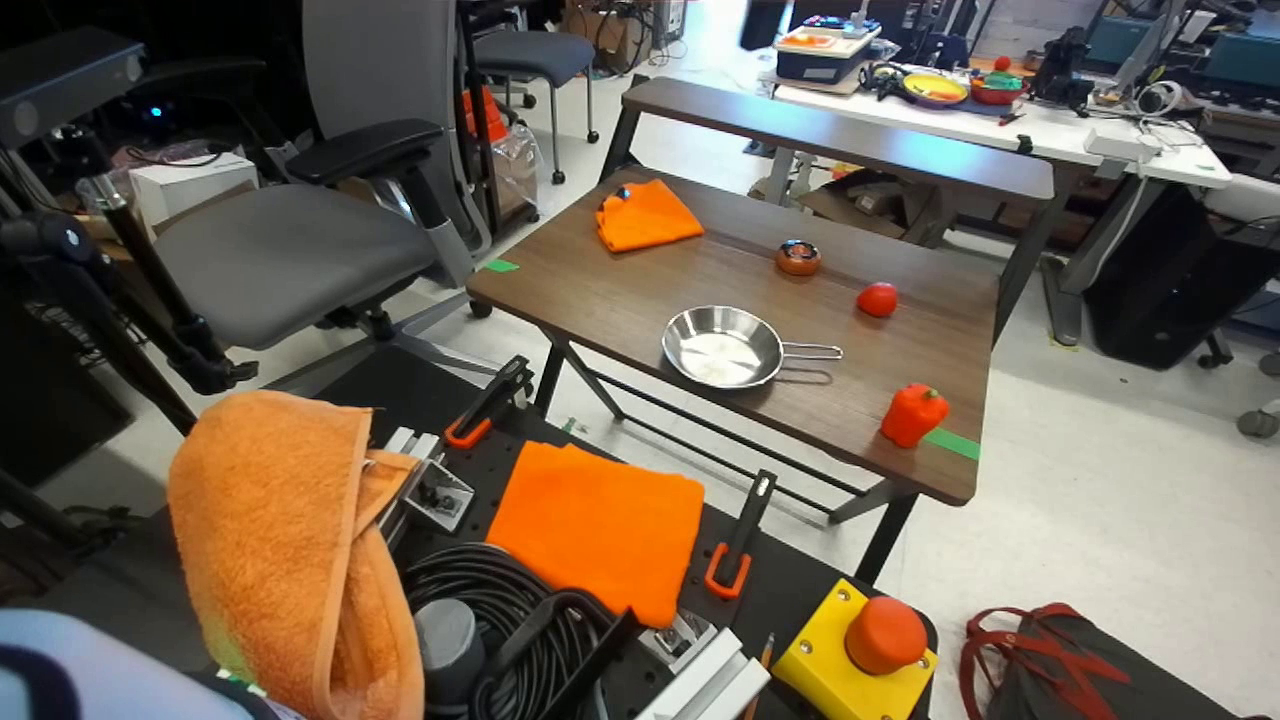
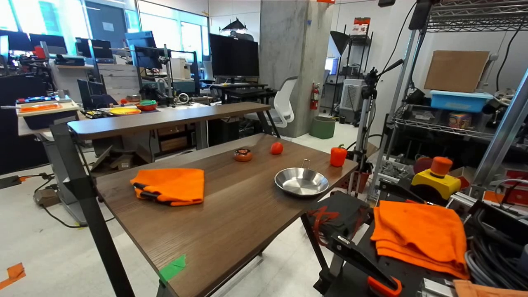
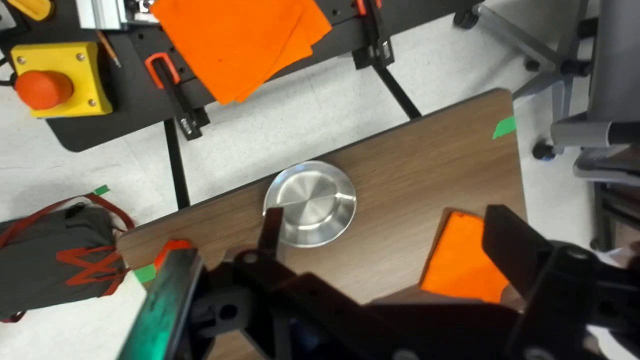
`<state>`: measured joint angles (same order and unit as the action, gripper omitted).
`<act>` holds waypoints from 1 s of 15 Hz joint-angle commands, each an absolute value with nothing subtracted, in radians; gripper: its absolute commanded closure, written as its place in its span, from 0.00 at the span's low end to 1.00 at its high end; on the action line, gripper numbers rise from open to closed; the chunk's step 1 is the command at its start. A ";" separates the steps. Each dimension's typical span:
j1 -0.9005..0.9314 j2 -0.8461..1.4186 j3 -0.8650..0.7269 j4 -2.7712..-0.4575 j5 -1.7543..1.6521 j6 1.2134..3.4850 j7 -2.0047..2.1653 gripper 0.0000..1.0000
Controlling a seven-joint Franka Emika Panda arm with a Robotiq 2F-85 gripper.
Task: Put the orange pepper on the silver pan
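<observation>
Right of centre in an exterior view, the orange pepper (image 1: pixel 913 416) stands upright on the table (image 1: pixel 600 290), just beside green tape (image 1: pixel 955 443); the silver pan (image 1: pixel 722 347) sits apart, mid-frame. Low in the wrist view, I see the pincer (image 3: pixel 385 222) released, jaws spread wide.

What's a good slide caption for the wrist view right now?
Open gripper in front, empty silver pan on the brown table, orange pepper partly hidden at lower left.
</observation>
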<state>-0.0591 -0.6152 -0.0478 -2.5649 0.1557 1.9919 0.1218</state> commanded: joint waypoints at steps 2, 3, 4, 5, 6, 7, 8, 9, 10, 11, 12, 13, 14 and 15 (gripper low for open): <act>-0.147 -0.551 -0.148 -2.540 0.107 2.133 0.020 0.00; -0.158 -0.520 -0.166 -2.535 0.106 2.178 0.005 0.00; -0.164 -0.488 -0.183 -2.531 0.110 2.226 -0.009 0.00; -0.170 -0.454 -0.192 -2.522 0.110 2.259 -0.012 0.00; -0.177 -0.412 -0.196 -2.516 0.105 2.301 -0.008 0.00; -0.181 -0.376 -0.198 -2.510 0.097 2.334 -0.005 0.00; -0.187 -0.332 -0.196 -2.504 0.086 2.373 0.004 0.00; -0.189 -0.283 -0.195 -2.493 0.082 2.405 0.011 0.00; -0.192 -0.236 -0.192 -2.480 0.075 2.433 0.021 0.00; -0.192 -0.188 -0.191 -2.462 0.070 2.448 0.025 0.00; -0.191 -0.134 -0.189 -2.441 0.063 2.465 0.033 0.00; -0.192 -0.087 -0.187 -2.420 0.054 2.478 0.047 0.00; -0.190 -0.037 -0.186 -2.393 0.044 2.481 0.058 0.00; -0.187 0.008 -0.186 -2.365 0.039 2.475 0.065 0.00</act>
<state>-0.1839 -0.1371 -0.1955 -2.4638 0.0653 2.4633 0.0318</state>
